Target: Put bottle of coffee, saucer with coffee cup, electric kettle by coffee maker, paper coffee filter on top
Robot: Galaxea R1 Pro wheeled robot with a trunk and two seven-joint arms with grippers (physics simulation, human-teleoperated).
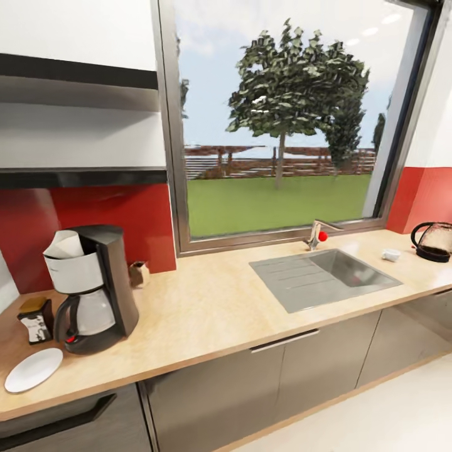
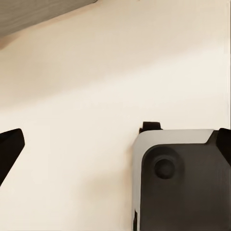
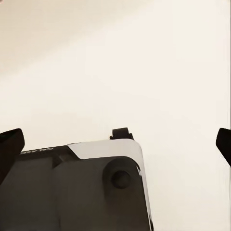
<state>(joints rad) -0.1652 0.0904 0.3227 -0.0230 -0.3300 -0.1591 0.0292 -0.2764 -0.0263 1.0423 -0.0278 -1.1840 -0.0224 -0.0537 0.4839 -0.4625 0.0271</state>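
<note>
coffee maker: 1, coffee maker (image 1: pixel 93 289), upright at far left of the worktop (image 1: pixel 213 314), against the red backsplash (image 1: pixel 119 216); glass carafe seated in it, red switch at base.
paper filter: 1, paper filter (image 1: pixel 63 246), white, sitting in top of the coffee maker, tilted up.
bottle of coffee: 1, bottle of coffee (image 1: pixel 36 319), on the worktop just left of the coffee maker, upright.
saucer: 1, saucer (image 1: pixel 34 369), flat, in front of the bottle, near the front edge, nothing on it.
electric kettle: 1, electric kettle (image 1: pixel 434 241), far right end of the worktop, well apart from the coffee maker.
coffee cup: 1, small white coffee cup (image 1: pixel 391 254), between sink and kettle, on the worktop.
other: 1 small brown box (image 1: pixel 139 274) just right of the coffee maker by the backsplash; 1 sink (image 1: pixel 323 276) with 1 tap (image 1: pixel 317 235), under the window (image 1: pixel 282 119).
left end effector: left end effector (image 2: pixel 115 144), dark fingertips at both frame sides, spread wide, holding nothing; robot body part and pale floor beyond.
right end effector: right end effector (image 3: pixel 115 142), fingertips wide apart, holding nothing.
open room: broad bare worktop between coffee maker and sink; strip in front of sink narrow.
</note>
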